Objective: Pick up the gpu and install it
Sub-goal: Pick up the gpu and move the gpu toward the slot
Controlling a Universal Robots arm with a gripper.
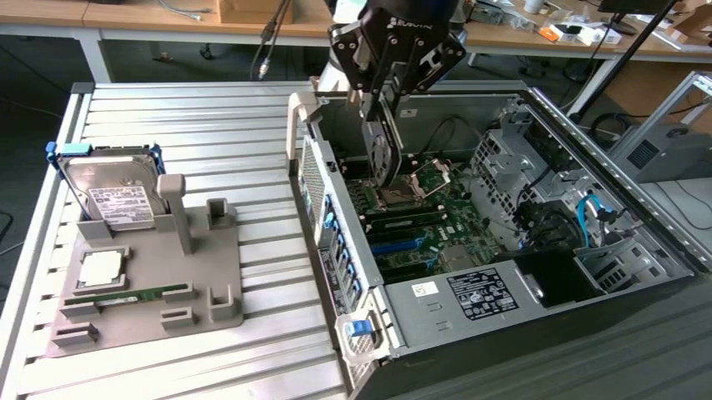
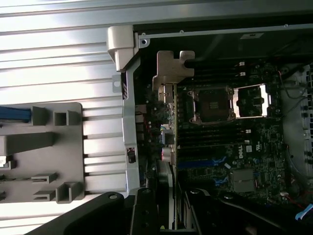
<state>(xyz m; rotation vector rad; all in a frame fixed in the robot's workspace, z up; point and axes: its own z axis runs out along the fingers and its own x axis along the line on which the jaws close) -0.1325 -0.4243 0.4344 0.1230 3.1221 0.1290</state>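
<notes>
My gripper [image 1: 384, 104] is shut on the gpu [image 1: 382, 148], a thin dark card that hangs on edge above the open computer case [image 1: 623, 175]. The card's lower edge sits well above the motherboard [image 1: 428, 237], close to the CPU socket [image 1: 398, 197] and the case's rear wall. In the wrist view the gpu [image 2: 167, 147] appears edge-on, its silver bracket [image 2: 172, 66] at the far end away from the rear slot openings. My gripper [image 2: 168, 208] clamps the card between its black fingers [image 2: 145, 208]. Blue expansion slots [image 2: 200, 164] lie on the board beside the card.
A grey parts holder [image 1: 206, 275] on the slatted table [image 1: 189, 125] carries a silver hard drive [image 1: 112, 192], a CPU [image 1: 100, 265] and a green RAM stick [image 1: 128, 294]. Drive cages and cables [image 1: 556, 208] crowd the case's right side. Desks stand behind.
</notes>
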